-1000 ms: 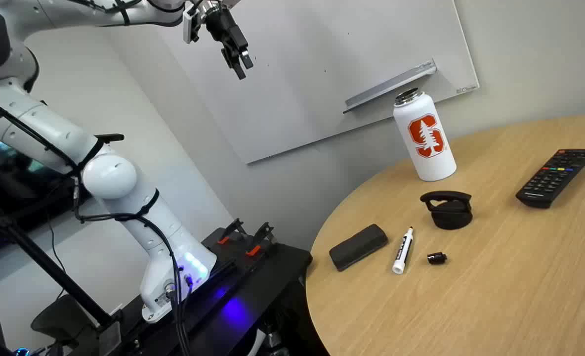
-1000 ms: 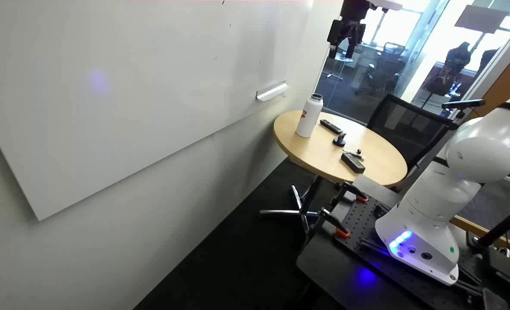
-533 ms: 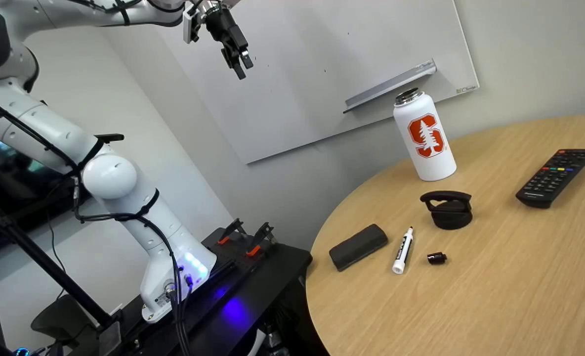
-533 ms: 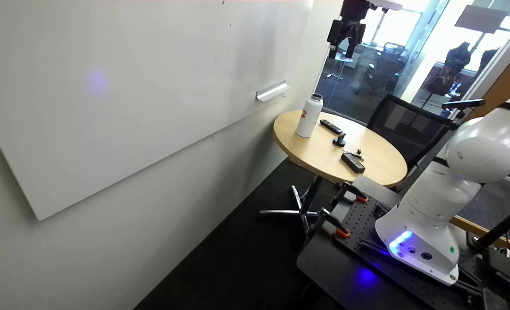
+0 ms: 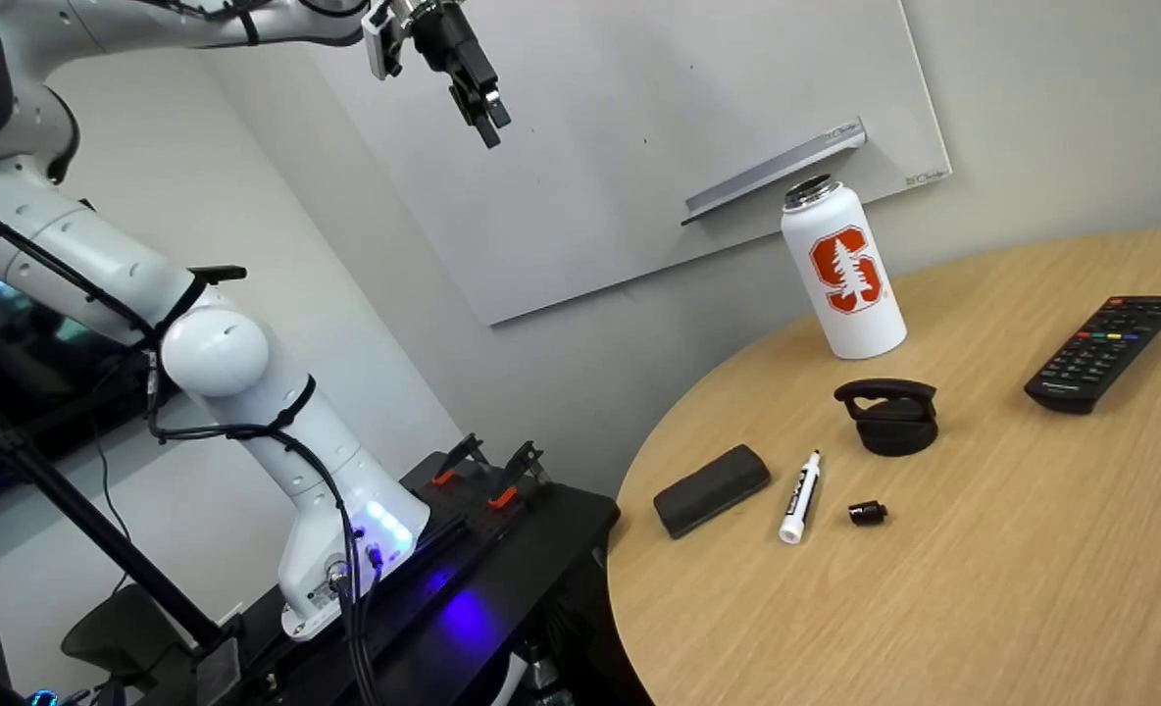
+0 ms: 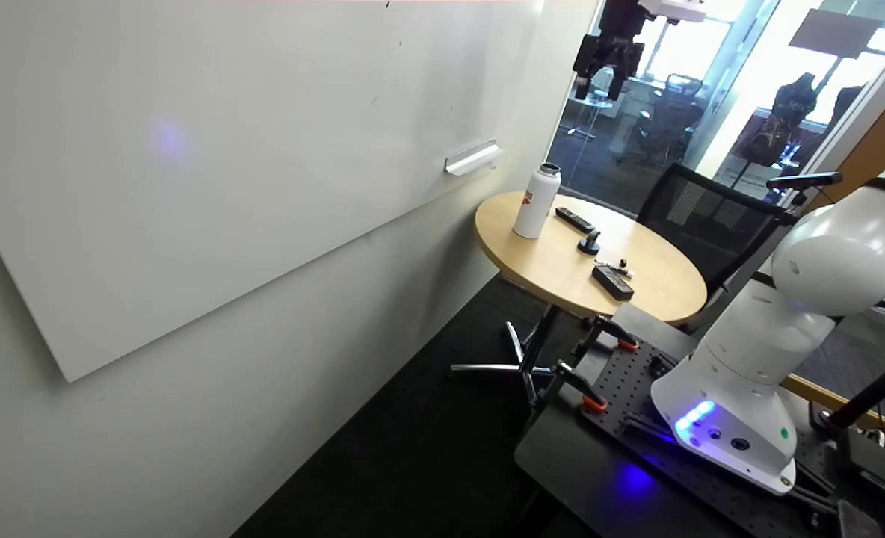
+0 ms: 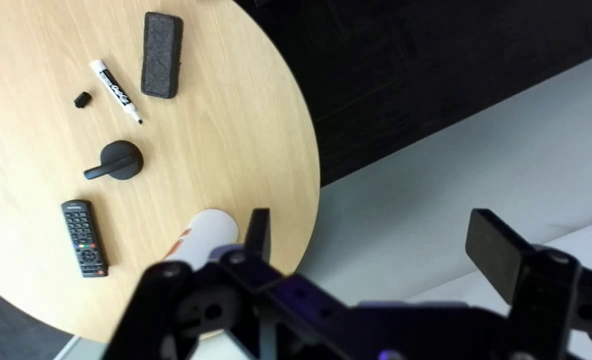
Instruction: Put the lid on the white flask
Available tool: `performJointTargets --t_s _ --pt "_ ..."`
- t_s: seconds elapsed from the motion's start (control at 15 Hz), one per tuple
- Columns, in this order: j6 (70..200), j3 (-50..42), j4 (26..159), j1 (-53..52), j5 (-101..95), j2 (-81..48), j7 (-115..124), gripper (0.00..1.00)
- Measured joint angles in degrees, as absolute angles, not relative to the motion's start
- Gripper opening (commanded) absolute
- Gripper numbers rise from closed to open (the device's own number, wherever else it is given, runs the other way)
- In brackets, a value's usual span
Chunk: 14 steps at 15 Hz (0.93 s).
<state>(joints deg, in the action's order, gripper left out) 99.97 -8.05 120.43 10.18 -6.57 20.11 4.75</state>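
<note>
Gripper (image 7: 368, 237) hangs high, its fingers (image 7: 492, 254) spread wide apart. I see the black lid (image 5: 897, 431) sitting handle up on the table (image 5: 1012, 598), between the upright white flask (image 5: 844, 279) and the marker (image 5: 800, 500) and apart from both. In the wrist view, my gripper seems to hide the flask's mouth.

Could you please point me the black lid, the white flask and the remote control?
Black lid (image 5: 895, 430), in an exterior view: body below the handle.
White flask (image 5: 844, 271), in an exterior view: logo on its side.
Remote control (image 7: 85, 239), in the wrist view: button face.
</note>
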Motion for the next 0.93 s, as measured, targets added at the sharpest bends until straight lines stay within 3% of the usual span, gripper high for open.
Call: performJointTargets --t_s 0.33,0.6,0.93 --pt "107.6 -17.2 122.6 17.6 -8.4 20.7 5.4 1.0" --pt "121.0 -25.2 125.2 23.3 -8.1 16.9 6.0 1.0" --pt "127.7 -25.5 125.8 24.7 -7.4 12.5 10.7 1.0"
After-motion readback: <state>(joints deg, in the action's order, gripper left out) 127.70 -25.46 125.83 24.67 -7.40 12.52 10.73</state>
